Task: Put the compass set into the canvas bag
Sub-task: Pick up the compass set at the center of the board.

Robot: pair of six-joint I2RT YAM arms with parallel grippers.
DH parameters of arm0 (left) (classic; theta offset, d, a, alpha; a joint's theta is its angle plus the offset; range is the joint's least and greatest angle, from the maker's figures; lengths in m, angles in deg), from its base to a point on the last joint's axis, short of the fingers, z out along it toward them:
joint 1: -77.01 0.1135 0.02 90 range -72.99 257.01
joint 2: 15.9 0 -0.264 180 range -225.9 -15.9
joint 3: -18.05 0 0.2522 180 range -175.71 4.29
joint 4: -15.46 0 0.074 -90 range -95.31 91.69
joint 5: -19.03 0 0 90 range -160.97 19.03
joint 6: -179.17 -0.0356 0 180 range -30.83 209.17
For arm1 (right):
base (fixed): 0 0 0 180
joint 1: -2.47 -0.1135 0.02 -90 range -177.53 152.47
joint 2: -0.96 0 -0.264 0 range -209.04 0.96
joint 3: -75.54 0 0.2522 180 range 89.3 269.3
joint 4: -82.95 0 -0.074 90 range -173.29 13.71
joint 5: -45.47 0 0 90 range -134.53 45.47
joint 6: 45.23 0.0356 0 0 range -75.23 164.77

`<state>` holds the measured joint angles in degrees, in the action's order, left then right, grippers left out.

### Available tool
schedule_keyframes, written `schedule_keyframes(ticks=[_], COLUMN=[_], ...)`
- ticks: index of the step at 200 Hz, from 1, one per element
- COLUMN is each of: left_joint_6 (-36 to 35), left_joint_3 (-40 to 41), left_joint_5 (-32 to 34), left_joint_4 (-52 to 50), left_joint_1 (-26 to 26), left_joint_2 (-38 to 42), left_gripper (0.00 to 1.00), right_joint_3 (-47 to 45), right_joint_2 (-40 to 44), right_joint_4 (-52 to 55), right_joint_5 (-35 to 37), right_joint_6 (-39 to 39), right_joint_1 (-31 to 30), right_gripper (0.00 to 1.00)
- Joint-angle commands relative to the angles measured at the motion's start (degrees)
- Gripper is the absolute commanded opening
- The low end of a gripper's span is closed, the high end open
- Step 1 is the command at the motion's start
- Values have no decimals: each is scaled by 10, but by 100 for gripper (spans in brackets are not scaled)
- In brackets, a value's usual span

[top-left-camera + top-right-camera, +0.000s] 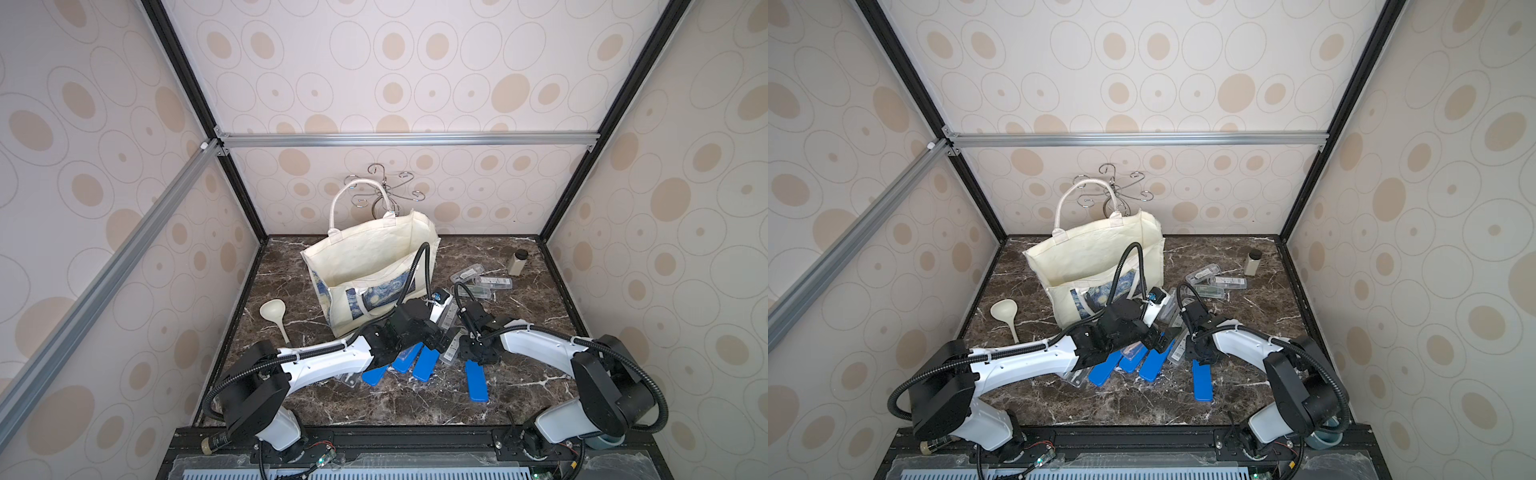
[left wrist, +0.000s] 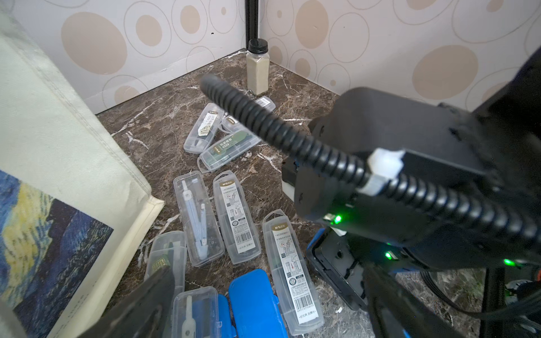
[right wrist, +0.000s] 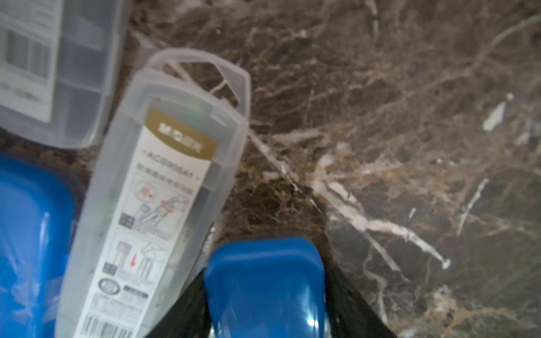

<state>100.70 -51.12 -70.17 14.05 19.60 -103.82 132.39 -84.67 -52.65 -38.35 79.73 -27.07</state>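
The canvas bag (image 1: pixel 365 257) (image 1: pixel 1092 257) stands open at the back left of the marble table, its starry-night print (image 2: pixel 44 234) facing forward. Several compass sets lie to its right: clear cases (image 2: pixel 235 216) (image 2: pixel 289 269) and blue cases (image 1: pixel 424 363). My right gripper (image 1: pixel 473 357) (image 3: pixel 265 292) points down over one blue compass set (image 1: pixel 476 386) (image 3: pixel 265 286) lying on the table, with a finger against each long side of its end. My left gripper (image 1: pixel 440 336) (image 2: pixel 263 316) hovers open above the cases beside the bag and holds nothing.
A cream ladle (image 1: pixel 274 311) lies left of the bag. A spice bottle (image 1: pixel 518 262) (image 2: pixel 257 67) stands in the back right corner. A metal hook stand (image 1: pixel 384 187) rises behind the bag. The two arms are close together mid-table.
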Motion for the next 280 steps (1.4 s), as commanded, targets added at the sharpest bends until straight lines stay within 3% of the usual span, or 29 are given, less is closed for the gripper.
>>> schedule_keyframes(ticks=[1, 83, 156, 232, 280], left_joint_6=[-8, -1, 19, 74, 139], left_joint_3=[-16, -17, 10, 51, 9], left_joint_5=[3, -4, -19, -146, -210], left_joint_4=[10, 19, 80, 229, 290], left_joint_1=[-6, -6, -6, -6, -6], left_joint_2=[-4, -14, -7, -41, -109], left_gripper=[100, 100, 100, 100, 100], right_joint_3=[3, 9, 51, 122, 158], right_joint_2=[-8, 23, 120, 197, 212], right_joint_4=[5, 4, 21, 15, -7], right_joint_5=[8, 10, 7, 9, -9], right_joint_6=[4, -17, -50, -98, -106], right_joint_1=[1, 23, 66, 81, 81], right_gripper=[58, 52, 51, 51, 51])
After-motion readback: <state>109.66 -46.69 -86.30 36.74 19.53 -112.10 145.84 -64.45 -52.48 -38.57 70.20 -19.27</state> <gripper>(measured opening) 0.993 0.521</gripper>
